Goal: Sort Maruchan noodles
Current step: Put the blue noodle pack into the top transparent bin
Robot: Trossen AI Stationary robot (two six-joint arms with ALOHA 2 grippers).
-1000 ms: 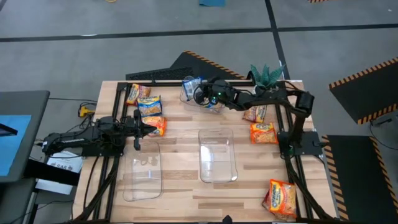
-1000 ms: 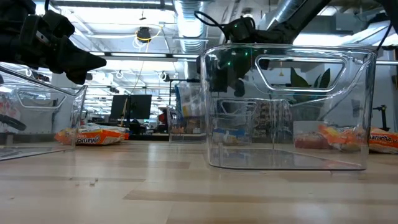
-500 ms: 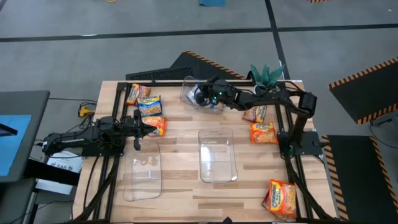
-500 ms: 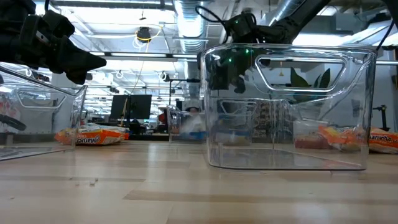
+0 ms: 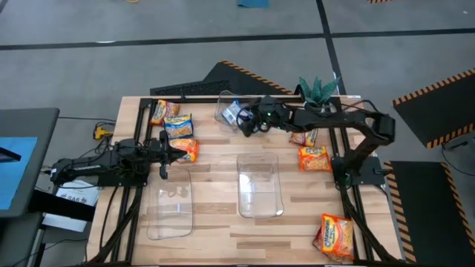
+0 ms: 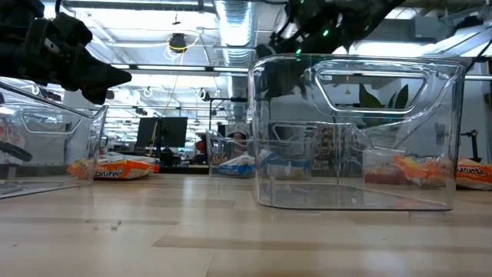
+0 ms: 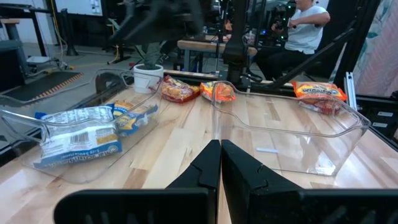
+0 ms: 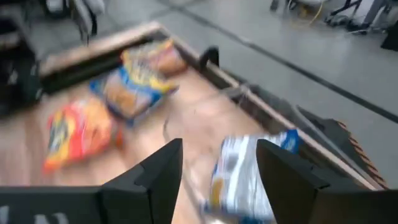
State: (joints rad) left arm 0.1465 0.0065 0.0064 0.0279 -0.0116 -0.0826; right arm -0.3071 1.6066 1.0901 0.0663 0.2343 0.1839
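Observation:
My right gripper point(image 5: 245, 121) point(image 8: 219, 149) hangs open over the far clear bin point(image 5: 222, 99). A blue-and-white noodle packet point(image 5: 232, 113) point(image 8: 247, 173) point(image 6: 234, 164) rests tilted in that bin, below the fingers and apart from them. On the table's far left lie several more packets: an orange-and-yellow one point(image 5: 164, 111), a blue-and-yellow one point(image 5: 178, 127) and an orange one point(image 5: 190, 150). Right of the gripper lie a red-orange packet point(image 5: 304, 136) and an orange one point(image 5: 314, 158); another orange one point(image 5: 335, 236) rests at the near right. My left gripper point(image 5: 166, 145) point(image 7: 219, 163) waits shut at the left.
Two more clear bins stand on the near half of the table, one in the centre point(image 5: 259, 185) and one to its left point(image 5: 169, 202). A small potted green plant point(image 5: 318, 90) stands at the far right corner. Bare wood lies between the bins and the near edge.
My right gripper has opened and let go of the blue-and-white packet. The packet has fallen into the far bin and now rests tilted there. The gripper has risen, rolled a little and drawn slightly back toward the table's right.

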